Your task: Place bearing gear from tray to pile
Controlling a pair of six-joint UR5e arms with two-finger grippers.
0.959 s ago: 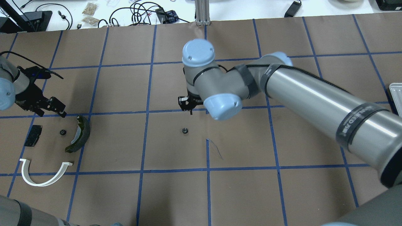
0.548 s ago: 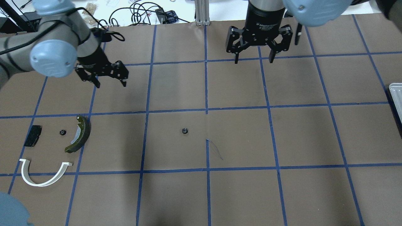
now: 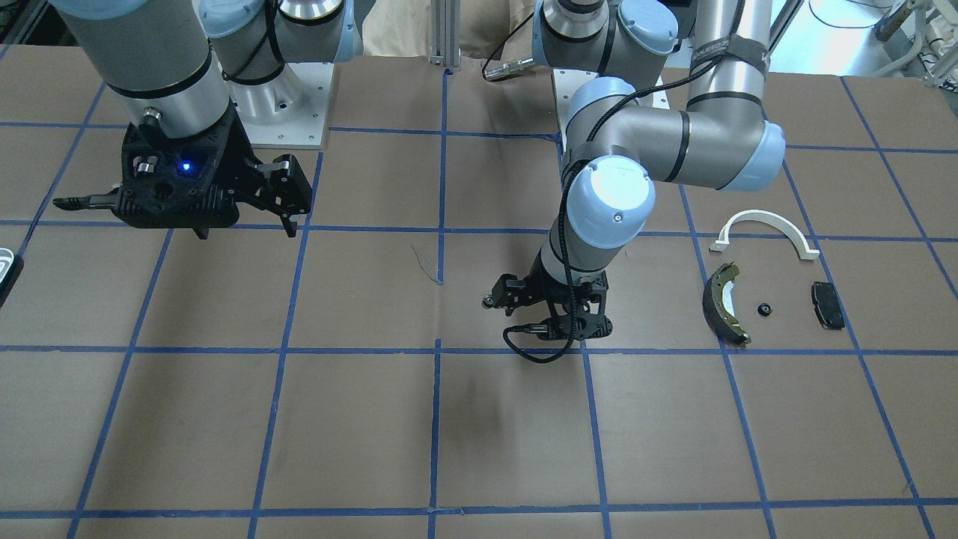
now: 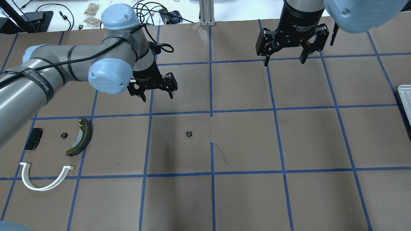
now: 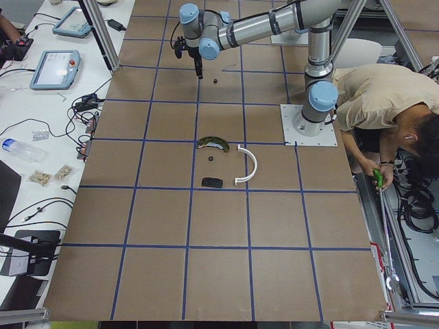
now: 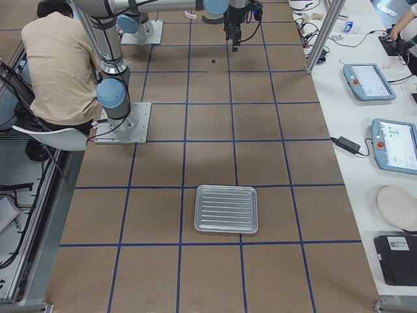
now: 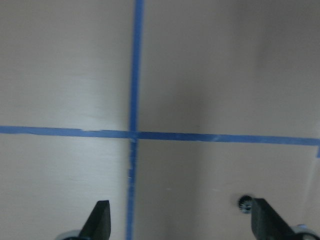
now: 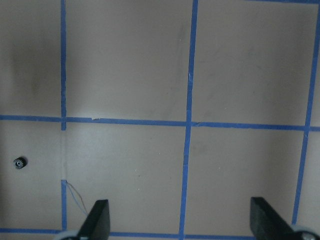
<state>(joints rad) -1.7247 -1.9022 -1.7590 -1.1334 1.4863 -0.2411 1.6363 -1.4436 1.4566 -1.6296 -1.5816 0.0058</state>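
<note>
The left end effector (image 4: 157, 96) and right end effector (image 4: 283, 61) gape empty, bearing gear (image 4: 189, 133) ungripped

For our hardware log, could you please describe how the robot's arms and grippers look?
The left arm and right arm are silver-grey tubes with pale blue round joint caps. A black cable follows the left arm, bound by a dark lettered strap. The left gripper and right gripper are black and two-fingered; a blue light glows near the right one.

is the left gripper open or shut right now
Open. The left arm's black two-finger gripper has its fingers spread wide apart, with nothing held between them.
</note>
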